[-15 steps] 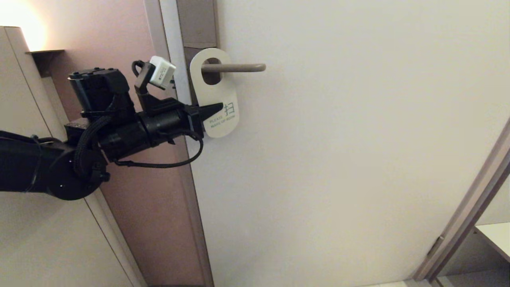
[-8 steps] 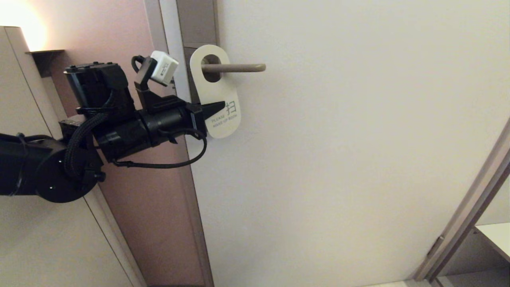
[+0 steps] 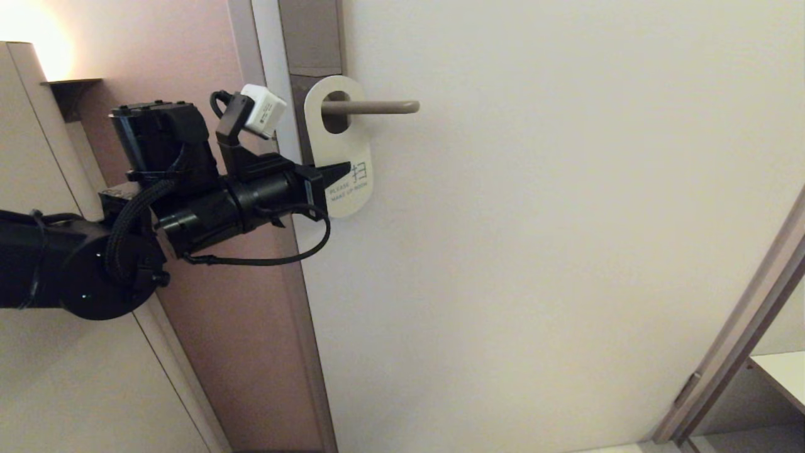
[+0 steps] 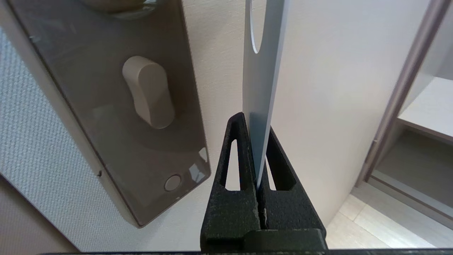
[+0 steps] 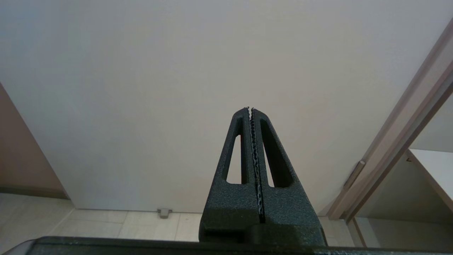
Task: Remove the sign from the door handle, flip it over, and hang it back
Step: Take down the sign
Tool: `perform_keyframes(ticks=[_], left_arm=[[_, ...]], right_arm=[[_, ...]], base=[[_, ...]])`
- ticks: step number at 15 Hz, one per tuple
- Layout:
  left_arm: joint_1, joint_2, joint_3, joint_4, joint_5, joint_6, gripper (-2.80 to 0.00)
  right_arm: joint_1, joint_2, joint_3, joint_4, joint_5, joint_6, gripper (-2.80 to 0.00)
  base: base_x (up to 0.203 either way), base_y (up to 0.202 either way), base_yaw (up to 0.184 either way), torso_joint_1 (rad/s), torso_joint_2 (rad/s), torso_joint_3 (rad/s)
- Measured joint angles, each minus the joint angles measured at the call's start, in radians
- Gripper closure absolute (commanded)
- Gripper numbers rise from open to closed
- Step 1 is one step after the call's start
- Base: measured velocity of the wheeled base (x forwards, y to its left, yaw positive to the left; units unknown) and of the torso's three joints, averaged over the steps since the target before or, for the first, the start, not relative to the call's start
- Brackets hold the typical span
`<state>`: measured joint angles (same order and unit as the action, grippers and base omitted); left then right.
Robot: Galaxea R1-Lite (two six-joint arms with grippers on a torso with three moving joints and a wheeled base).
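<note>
The sign point(image 3: 336, 141) hangs by its oval hole on the door handle point(image 3: 377, 107), white side with teal "PLEASE MAKE UP ROOM" facing me. My left gripper point(image 3: 343, 171) is shut on the sign's lower part, reaching in from the left. In the left wrist view the sign point(image 4: 262, 88) runs edge-on, pinched between the black fingers point(image 4: 237, 141) of my left gripper point(image 4: 255, 122). The brown-grey plate point(image 4: 106, 117) with its keyhole cover sits beside it. My right gripper point(image 5: 250, 109) is shut and empty, seen only in its wrist view, facing the door low down.
The pale door point(image 3: 534, 251) fills the view. The door frame and a pinkish wall point(image 3: 207, 314) are to the left behind my left arm. A second frame edge and a shelf point(image 3: 780, 371) are at the lower right.
My left gripper, still holding the sign, has hardly moved, the sign's hole still on the handle.
</note>
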<state>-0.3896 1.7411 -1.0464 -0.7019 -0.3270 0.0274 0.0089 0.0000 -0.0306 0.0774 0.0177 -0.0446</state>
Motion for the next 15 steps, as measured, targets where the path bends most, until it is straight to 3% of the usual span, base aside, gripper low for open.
perform_keyframes(ticks=[15], left_arm=[[-0.085, 0.074, -0.12, 0.039, 0.056, 0.0, 0.0]], right_arm=[[0.0, 0.0, 0.0, 0.0, 0.0, 0.0, 0.0]], base=[[0.0, 0.0, 0.0, 0.0, 0.0, 0.0]])
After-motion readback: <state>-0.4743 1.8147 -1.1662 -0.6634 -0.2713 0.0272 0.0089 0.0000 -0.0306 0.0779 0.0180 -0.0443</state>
